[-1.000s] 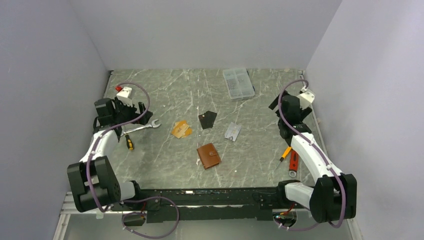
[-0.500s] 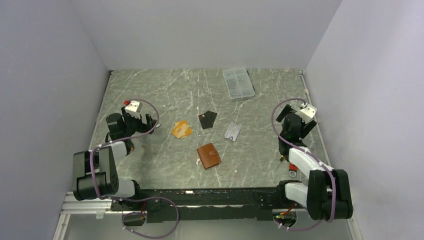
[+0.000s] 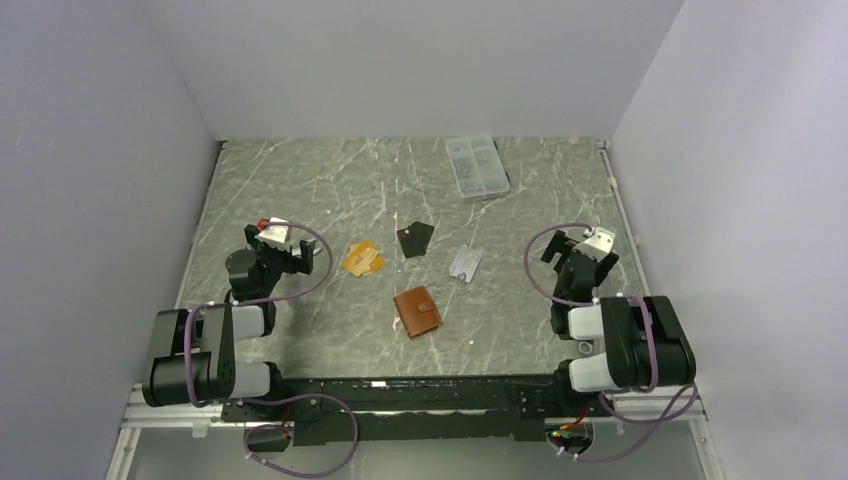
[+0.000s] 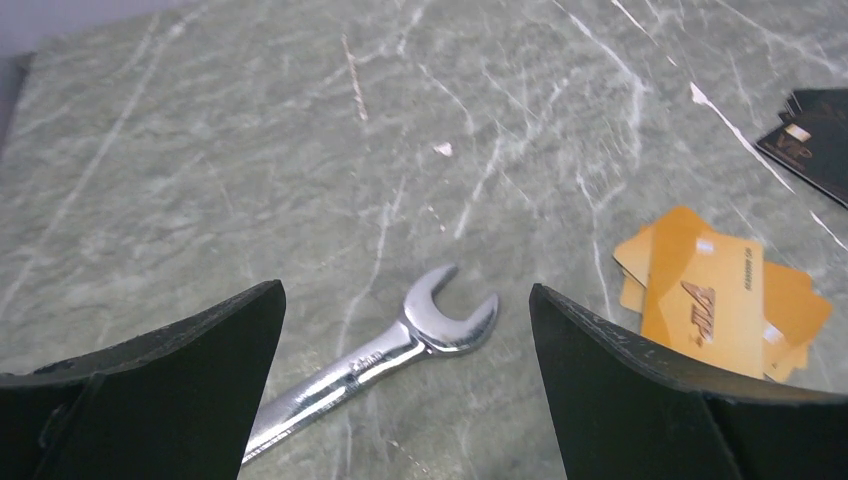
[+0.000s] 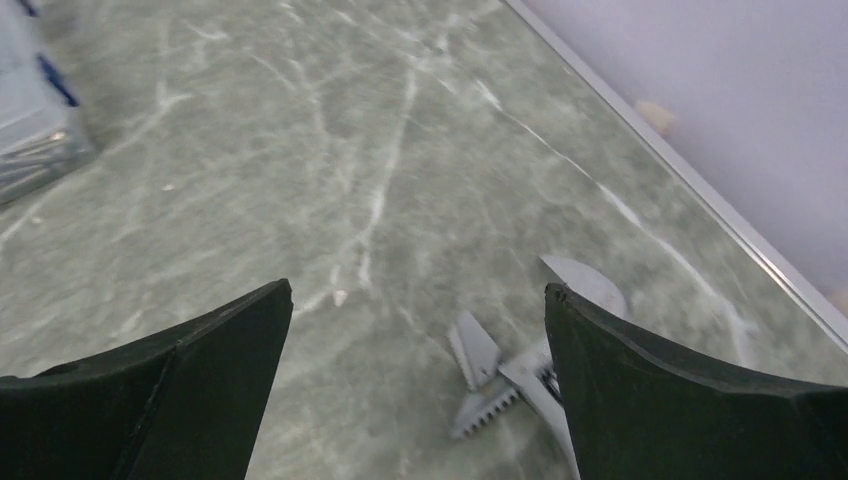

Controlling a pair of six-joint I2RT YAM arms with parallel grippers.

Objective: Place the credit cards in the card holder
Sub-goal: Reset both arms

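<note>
The orange-tan cards (image 3: 362,259) lie mid-table, also at the right of the left wrist view (image 4: 722,293). The black card (image 3: 415,238) lies just right of them; its corner shows in the left wrist view (image 4: 815,140). The silver-grey card (image 3: 465,263) lies further right. The brown leather card holder (image 3: 417,311) lies shut, nearer the front. My left gripper (image 3: 285,252) is open and empty, low at the left, over a wrench. My right gripper (image 3: 572,262) is open and empty, low at the right, apart from the cards.
A steel open-end wrench (image 4: 400,345) lies between my left fingers. Grey pliers jaws (image 5: 505,380) lie by my right fingers. A clear compartment box (image 3: 477,166) stands at the back. The table's right edge and wall (image 5: 700,190) are close to my right gripper.
Both arms have folded back and down toward their bases; each gripper has come nearer the front and lower. Cards and card holder have not moved.
</note>
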